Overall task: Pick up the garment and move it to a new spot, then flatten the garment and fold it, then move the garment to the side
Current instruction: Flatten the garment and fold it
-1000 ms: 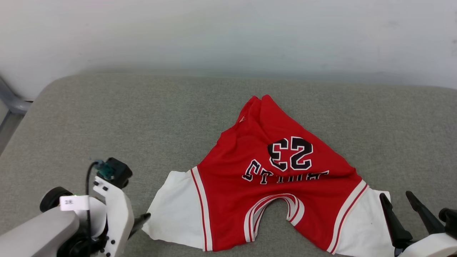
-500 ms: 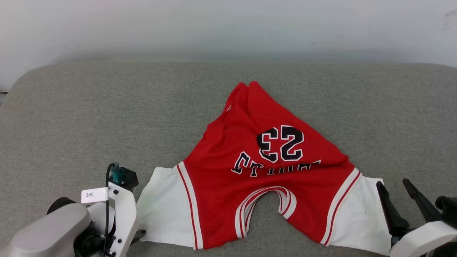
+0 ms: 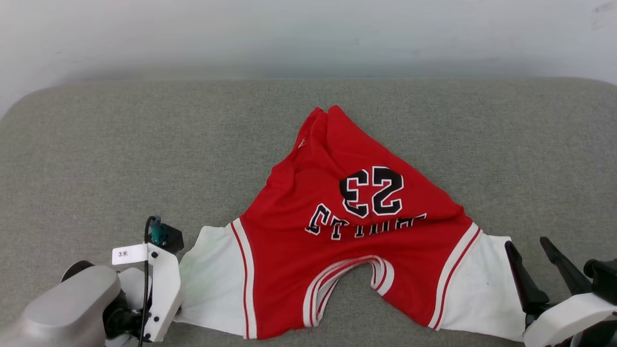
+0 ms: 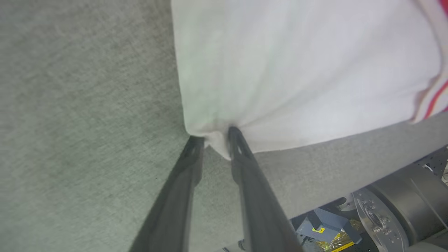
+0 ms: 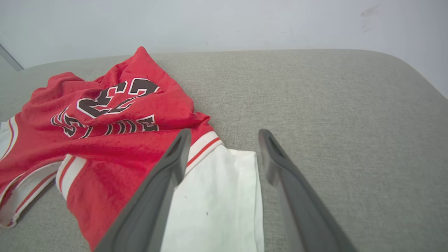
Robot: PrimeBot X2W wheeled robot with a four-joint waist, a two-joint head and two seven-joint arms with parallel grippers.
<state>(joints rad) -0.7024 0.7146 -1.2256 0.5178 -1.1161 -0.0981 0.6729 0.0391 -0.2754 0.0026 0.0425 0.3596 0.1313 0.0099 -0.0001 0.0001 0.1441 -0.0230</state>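
Head view: the garment (image 3: 347, 241) is lying just left of my right gripper (image 3: 526, 242), which is hanging released; left wrist view: my left gripper (image 4: 216, 134) is straddling its white sleeve corner, and I cannot tell whether it is grasping; right wrist view: the other sleeve is lying below the parted jaws.

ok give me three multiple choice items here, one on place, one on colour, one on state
1. Where is the left end effector? A) on the number B) at a white sleeve corner C) at the neckline
2. What colour is the jersey's "23"? A) green B) yellow C) black
3. How is the right end effector? A) wide open, holding nothing B) clamped on cloth C) folded away
Answers: B, the sleeve corner sits between its fingertips; C, black digits outlined white on red; A, a wide gap shows between its fingers.
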